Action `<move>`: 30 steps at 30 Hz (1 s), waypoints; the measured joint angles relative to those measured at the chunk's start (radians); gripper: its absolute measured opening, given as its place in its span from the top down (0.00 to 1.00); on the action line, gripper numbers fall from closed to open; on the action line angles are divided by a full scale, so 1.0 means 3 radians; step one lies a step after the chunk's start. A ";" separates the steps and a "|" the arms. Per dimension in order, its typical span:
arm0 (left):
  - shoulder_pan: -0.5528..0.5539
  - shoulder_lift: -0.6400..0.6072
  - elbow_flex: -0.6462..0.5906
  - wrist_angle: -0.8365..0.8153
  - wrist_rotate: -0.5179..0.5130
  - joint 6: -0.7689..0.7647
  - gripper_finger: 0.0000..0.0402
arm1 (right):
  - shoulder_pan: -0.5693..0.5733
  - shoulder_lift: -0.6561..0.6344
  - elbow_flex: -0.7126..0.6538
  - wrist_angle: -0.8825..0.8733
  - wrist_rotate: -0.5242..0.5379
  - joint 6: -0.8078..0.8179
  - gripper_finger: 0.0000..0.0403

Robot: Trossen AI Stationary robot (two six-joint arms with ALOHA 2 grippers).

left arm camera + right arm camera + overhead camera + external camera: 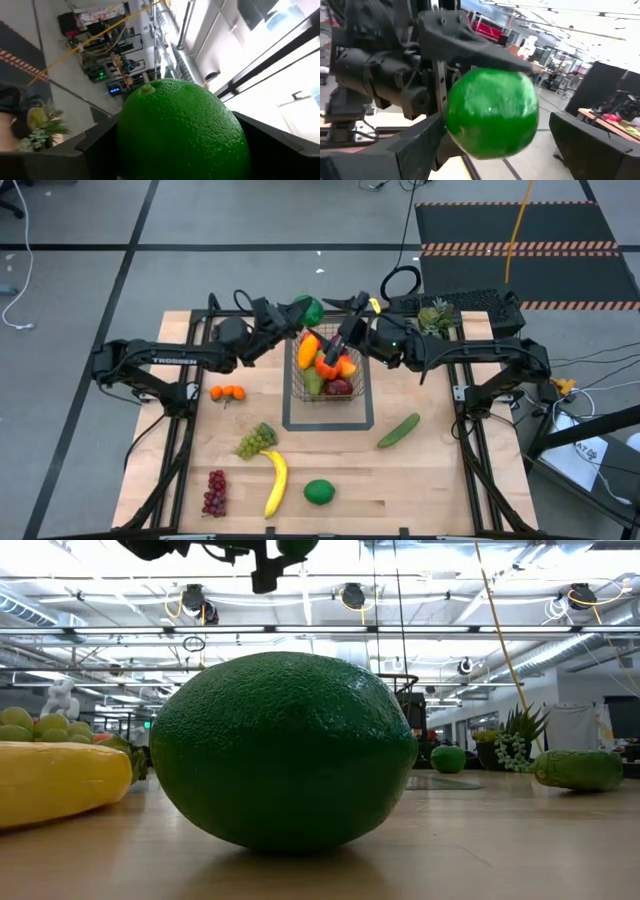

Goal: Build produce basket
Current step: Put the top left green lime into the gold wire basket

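My left gripper (303, 313) is shut on a green lime (313, 310) and holds it in the air over the far rim of the wire basket (296, 380). Peppers, an apple and other produce lie in the basket. My right gripper (495, 145) reaches in from the table's right, open, with one finger on each side of the same lime (492, 112). There is a clear gap between the lime and one finger (590, 145). A second lime (319, 491) rests on the table near the front edge. My left gripper pinches the lime's two opposite sides (125, 135) between its fingers (95, 147). It comes about level from the table's left. The lime's stem end (146, 90) points away from the wrist, and the fruit is lifted clear. Whether my right gripper touches the lime, I cannot tell.
Loose on the table are oranges (228, 392), green grapes (257, 440), a banana (275, 483), red grapes (215, 492) and a cucumber (398, 430). A flat grey outline (330, 426) frames the basket. A potted succulent stands at the far right.
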 joint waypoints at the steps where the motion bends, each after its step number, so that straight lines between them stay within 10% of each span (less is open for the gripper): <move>1: -0.0004 0.0011 0.0001 0.0019 -0.0006 0.0007 0.16 | -0.0016 0.0010 0.0000 -0.0015 -0.0065 0.0016 0.11; 30: -0.0091 0.0019 0.0000 0.0013 0.0149 0.0209 0.16 | -0.0151 0.0243 0.0003 0.0198 -0.0395 0.0013 0.11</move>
